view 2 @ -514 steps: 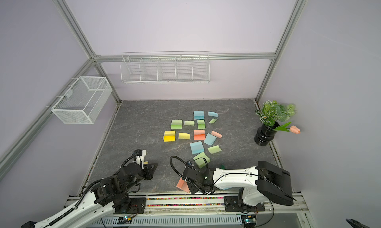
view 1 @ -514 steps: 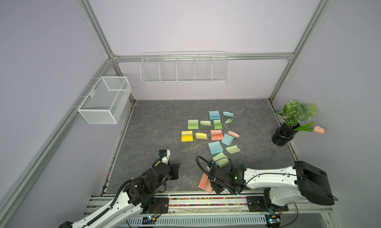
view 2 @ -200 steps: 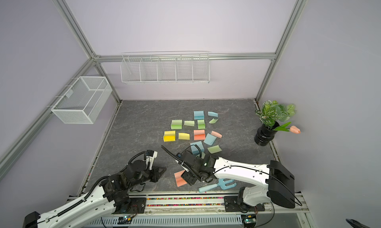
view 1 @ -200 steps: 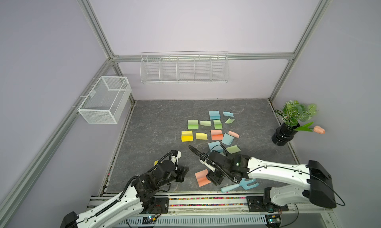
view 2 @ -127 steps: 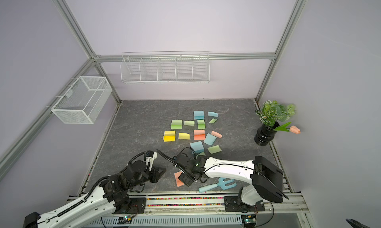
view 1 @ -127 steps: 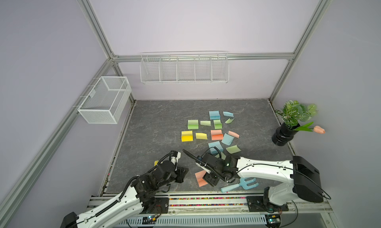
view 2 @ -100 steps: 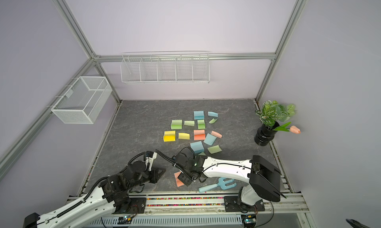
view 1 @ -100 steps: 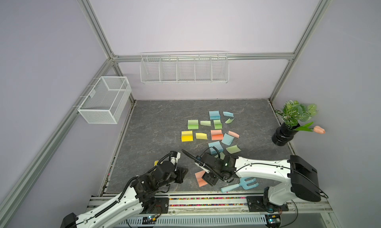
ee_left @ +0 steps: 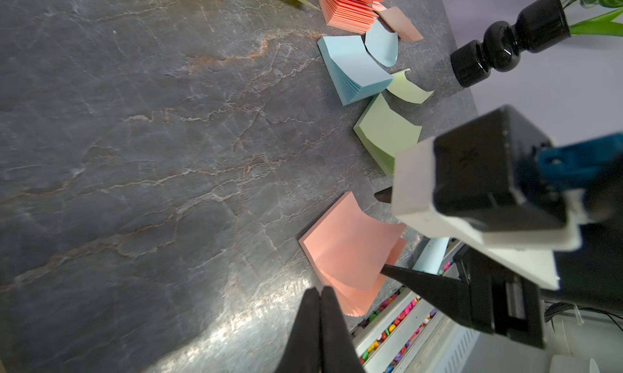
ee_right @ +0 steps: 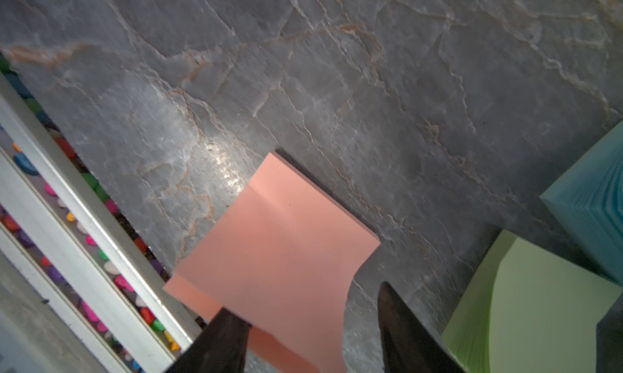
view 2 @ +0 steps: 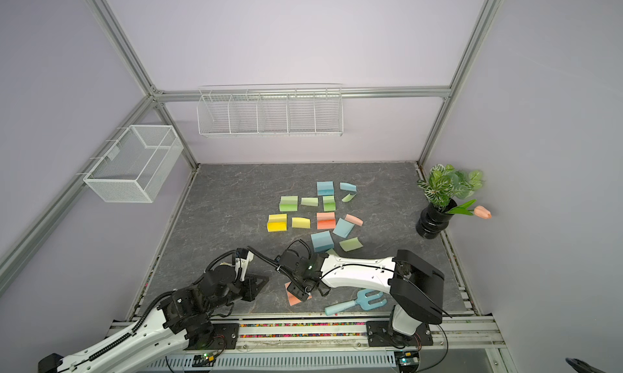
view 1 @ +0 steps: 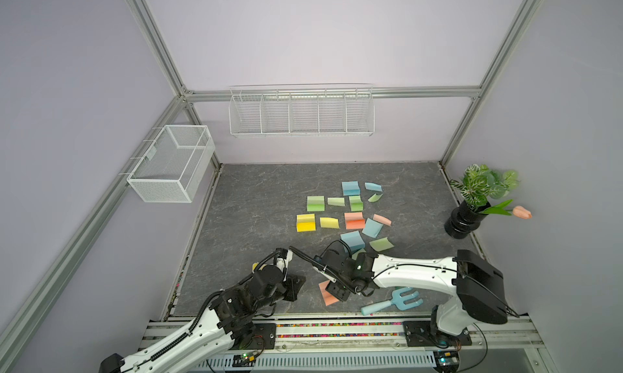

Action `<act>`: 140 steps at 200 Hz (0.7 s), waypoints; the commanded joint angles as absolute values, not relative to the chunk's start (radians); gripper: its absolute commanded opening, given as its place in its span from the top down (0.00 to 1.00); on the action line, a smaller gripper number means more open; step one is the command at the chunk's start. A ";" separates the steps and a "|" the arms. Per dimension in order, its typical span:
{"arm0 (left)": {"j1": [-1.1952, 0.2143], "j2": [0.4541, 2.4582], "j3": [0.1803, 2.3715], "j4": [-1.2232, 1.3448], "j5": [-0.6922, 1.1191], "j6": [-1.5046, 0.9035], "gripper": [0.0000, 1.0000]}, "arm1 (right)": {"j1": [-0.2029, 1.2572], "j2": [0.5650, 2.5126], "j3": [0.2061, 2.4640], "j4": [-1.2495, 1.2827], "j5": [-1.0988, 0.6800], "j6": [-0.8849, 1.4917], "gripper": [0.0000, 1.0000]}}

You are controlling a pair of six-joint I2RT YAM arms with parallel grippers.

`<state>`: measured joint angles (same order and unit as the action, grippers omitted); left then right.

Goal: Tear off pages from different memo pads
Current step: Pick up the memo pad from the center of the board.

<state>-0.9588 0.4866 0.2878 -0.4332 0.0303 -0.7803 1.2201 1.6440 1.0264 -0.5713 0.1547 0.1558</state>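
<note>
While its top page (ee_right: 286, 253) curls upward, the salmon memo pad (view 1: 327, 297) lies at the desk's (view 1: 256, 219) near edge | right hand (ee_right: 306, 299): fingers apart, straddling the page's lifted edge | left hand (ee_left: 319, 288): pinched closed, empty, just beside the pad

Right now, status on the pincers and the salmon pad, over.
Left pincer shut, beside salmon pad. Right pincer open, jaws either side of its lifted top page. Page not yet torn off. Fork nearby, not touching.

Robot lab cell: aluminium frame (view 1: 421, 92).
</note>
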 commanded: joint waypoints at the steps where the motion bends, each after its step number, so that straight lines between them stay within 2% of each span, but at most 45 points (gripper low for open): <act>1: -0.962 0.468 0.284 -0.460 0.005 -0.780 0.92 | 1.226 1.669 1.050 -0.567 0.130 0.087 0.42; 28: -0.962 0.458 0.277 -0.461 -0.006 -0.782 0.92 | 1.225 1.683 1.042 -0.529 0.111 0.030 0.48; 43: -0.963 0.454 0.273 -0.462 -0.014 -0.784 0.92 | 1.221 1.669 1.014 -0.481 0.063 0.000 0.55; 72: -0.962 0.437 0.259 -0.449 -0.037 -0.792 0.92 | 1.203 1.639 0.977 -0.442 0.000 -0.057 0.93; 92: -0.962 0.415 0.259 -0.460 -0.058 -0.786 0.93 | 1.199 1.610 0.967 -0.461 -0.027 -0.101 0.94; 107: -0.963 0.396 0.259 -0.452 -0.052 -0.780 0.86 | 1.197 1.566 0.956 -0.463 -0.042 -0.126 0.93; 131: -0.962 0.373 0.259 -0.382 0.009 -0.751 0.62 | 1.195 1.465 0.941 -0.435 -0.023 -0.158 0.93; 140: -0.962 0.371 0.258 -0.346 0.035 -0.734 0.56 | 1.193 1.427 0.939 -0.431 -0.028 -0.177 0.93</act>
<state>-0.9585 0.3870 0.2626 -0.4255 -0.0120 -0.7616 1.1992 1.5322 0.9539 -0.4686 -0.0048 -0.1085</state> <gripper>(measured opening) 0.380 0.067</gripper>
